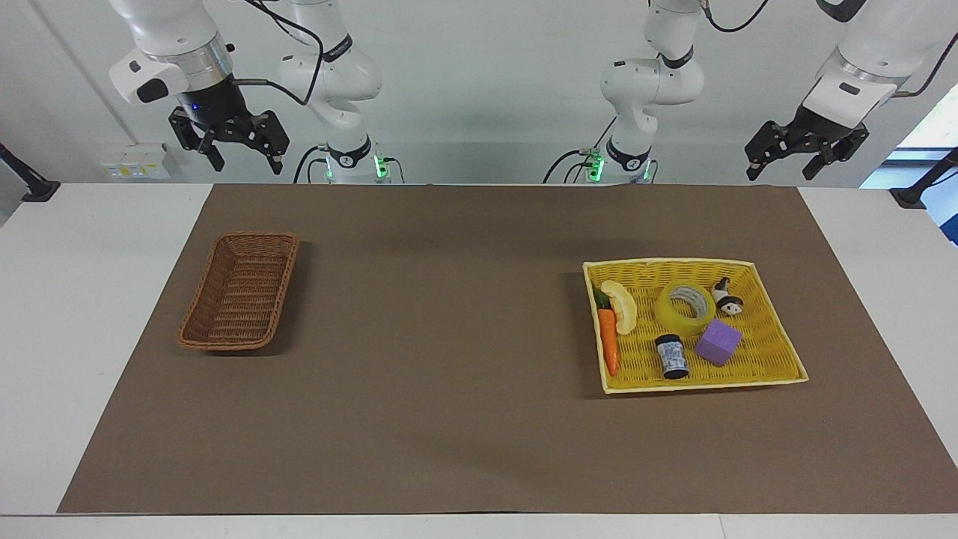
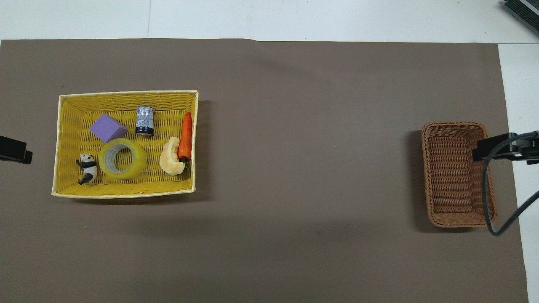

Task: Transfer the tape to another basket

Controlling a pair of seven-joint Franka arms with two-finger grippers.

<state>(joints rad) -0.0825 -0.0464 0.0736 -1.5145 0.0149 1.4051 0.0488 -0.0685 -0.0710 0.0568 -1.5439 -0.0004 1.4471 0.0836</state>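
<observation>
Tape is the thing to move, but the scene is best read from its biggest parts down. A brown mat [image 1: 479, 344] covers most of the white table [image 1: 97, 299]. On the mat, toward the left arm's end of the table, lies the yellow basket [image 1: 778, 352]; toward the right arm's end lies the brown wicker basket [image 1: 238, 290], with nothing in it.

Both arms hang high over the two ends of the table. The left gripper [image 1: 807, 153] is above the middle of its own end, its fingers spread and holding nothing. The right gripper [image 1: 230, 146] is above the middle of the other end, also spread and holding nothing — it waits.

The tape [image 1: 685, 308] lies flat in the yellow basket, hole upward, in the half nearer to the robots. Around it are the purple cube [image 1: 718, 342], a small panda figure [image 1: 727, 297], a pale curved piece [image 1: 621, 305], a carrot [image 1: 609, 341] and a small dark can [image 1: 672, 356].

My judgement: the reach is not yet begun. The left arm is the closer one. The cube and the panda are just beside the roll, so one finger in the hole and one outside on a free part of the wall seems safest — then a straight lift.
</observation>
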